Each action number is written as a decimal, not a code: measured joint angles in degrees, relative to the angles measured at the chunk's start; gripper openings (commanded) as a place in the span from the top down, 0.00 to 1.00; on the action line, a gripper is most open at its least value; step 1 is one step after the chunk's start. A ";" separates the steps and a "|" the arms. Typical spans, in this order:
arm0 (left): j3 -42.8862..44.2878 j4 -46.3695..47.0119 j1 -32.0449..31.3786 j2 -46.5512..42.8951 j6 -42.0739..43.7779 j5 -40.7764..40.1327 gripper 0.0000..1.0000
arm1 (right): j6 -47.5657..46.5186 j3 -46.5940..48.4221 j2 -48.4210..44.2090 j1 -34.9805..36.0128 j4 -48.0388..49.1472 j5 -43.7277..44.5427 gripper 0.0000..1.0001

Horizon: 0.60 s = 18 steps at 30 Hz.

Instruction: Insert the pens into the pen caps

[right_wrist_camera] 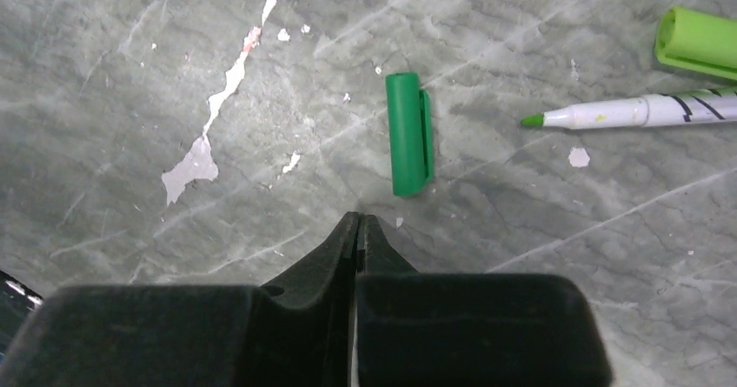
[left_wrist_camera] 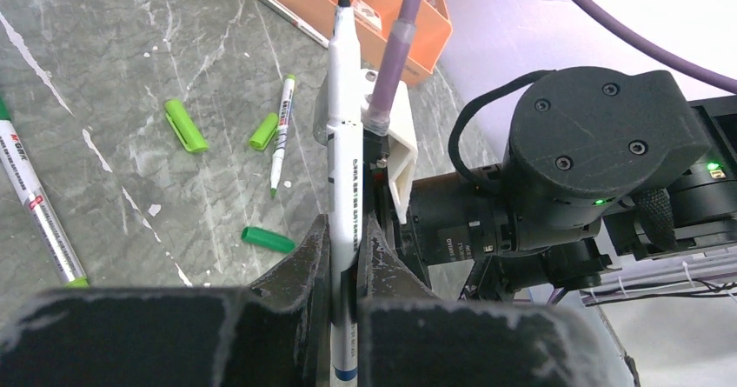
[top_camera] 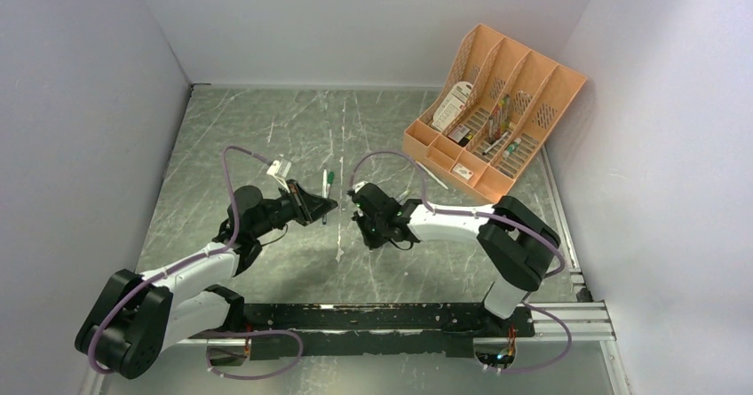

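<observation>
Right jaws clenched, empty; cap (right_wrist_camera: pixel 409 132) on desk just ahead, long axis pointing away. Left jaws grasp pen (left_wrist_camera: pixel 344 170).

The pen (left_wrist_camera: pixel 40 206) lying far left shows "M G" (other print illegible).

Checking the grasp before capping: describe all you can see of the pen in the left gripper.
The pen is a slim white barrel, seemingly plastic, with black print, a bare black tip and a blue band at its tail. Uncapped, it is clamped near the tail between the fingers of the left gripper, tip pointing away from the wrist. Only those fingers clearly touch it.
</observation>
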 measured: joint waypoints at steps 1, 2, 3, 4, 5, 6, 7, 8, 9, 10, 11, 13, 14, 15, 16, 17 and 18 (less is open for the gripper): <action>0.00 -0.02 0.00 0.00 0.00 0.00 0.93 | 0.09 0.07 0.24 -0.02 0.31 0.13 1.00; 0.00 -0.04 0.00 0.00 0.02 0.00 0.93 | 0.20 0.42 0.59 -0.04 0.44 0.17 1.00; 0.00 -0.09 0.00 0.00 0.02 -0.02 0.93 | 0.35 0.96 1.16 -0.09 0.63 0.22 1.00; 0.00 -0.22 0.00 0.00 0.07 -0.02 0.93 | 0.44 1.73 1.84 -0.15 0.66 0.33 1.00; 0.00 -0.44 0.00 -0.02 0.13 -0.02 0.93 | 0.59 2.62 2.62 -0.22 0.70 0.55 1.00; 0.00 -0.68 0.00 -0.09 0.24 -0.04 0.93 | 0.66 3.56 3.41 -0.22 0.70 0.90 1.00; 0.00 -0.94 0.00 -0.20 0.33 -0.04 0.93 | 0.66 4.44 4.15 -0.24 0.70 1.20 1.00; 0.00 -1.27 0.00 -0.31 0.46 -0.07 0.93 | 0.68 5.07 4.61 -0.28 0.66 1.46 1.00; 0.00 -1.53 0.00 -0.44 0.52 -0.09 0.93 | 0.68 5.44 4.98 -0.35 0.61 1.73 1.00; 0.00 -1.77 0.00 -0.57 0.61 -0.09 0.93 | 0.68 5.60 5.09 -0.39 0.59 1.97 1.00; 0.00 -1.86 0.00 -0.66 0.66 -0.11 0.93 | 0.66 5.75 5.14 -0.57 0.37 2.16 1.00; 0.00 -2.01 0.00 -0.81 0.70 -0.11 0.93 | 0.57 6.38 5.40 -1.03 -0.52 2.71 1.00; 0.00 -2.08 0.00 -0.85 0.70 -0.11 0.93 | 0.55 6.47 5.40 -1.42 -0.79 2.93 1.00; 0.00 -2.16 0.00 -0.90 0.70 -0.11 0.93 | 0.52 6.47 5.40 -1.79 -1.05 3.04 1.00; 0.00 -2.21 0.00 -0.94 0.70 -0.13 0.93 | 0.55 6.47 5.40 -2.27 -1.18 3.06 1.00; 0.00 -2.21 0.00 -1.01 0.70 -0.20 0.93 | 0.52 6.47 5.40 -2.75 -1.18 3.06 1.00; 0.00 -2.25 0.00 -1.07 0.70 -0.28 0.93 | 0.52 6.47 5.40 -3.23 -1.20 3.08 1.00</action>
